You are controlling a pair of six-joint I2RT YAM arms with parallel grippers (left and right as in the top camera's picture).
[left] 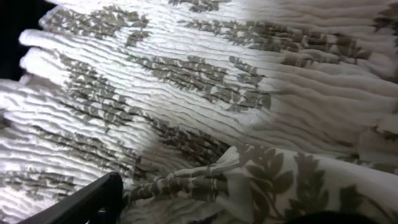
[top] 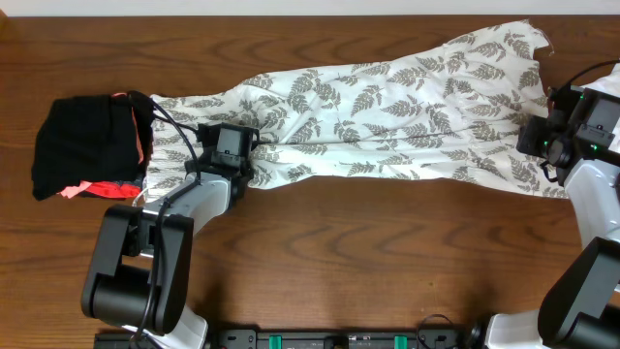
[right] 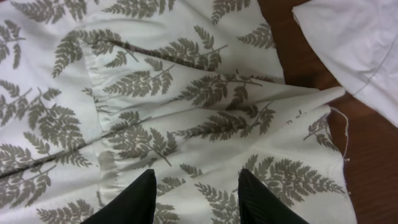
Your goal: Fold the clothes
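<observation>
Right end effector (right: 196, 186) — jaws are set at a moderate gap and nothing is seen pinched between them. It is poised over the hem end of the dress (top: 407, 107), at the right of the table (top: 320, 252). Whether the tips touch the cloth cannot be told.

Left end effector (top: 234, 143) — jaws are spread wide, nothing gripped. It is held close over the ribbed, gathered bodice, where a loose ridge of printed fabric is raised between the fingers.

The dress is laid lengthwise across the far half of the table. The narrow bodice is at the left, against the black bundle (top: 87, 145), and the skirt is fanned out to the right. A plain white cloth (right: 354, 43) is seen just beside the hem at the right edge.

The step is judged to be the taking of a hold at each end before a first fold. Notes for doing it well:

- The hem should be taken close to its edge and through every layer, so that no under-layer is left trailing.
- The white cloth should be kept out of the right jaws, so the descent is best made inside the printed edge.
- At the left, the raised ridge offers an easy pinch, but the black bundle should be left undisturbed.
- The fabric is thin and creased. It should be lifted low and drawn taut between the two ends before it is carried over, so that wrinkles are not folded in.
</observation>
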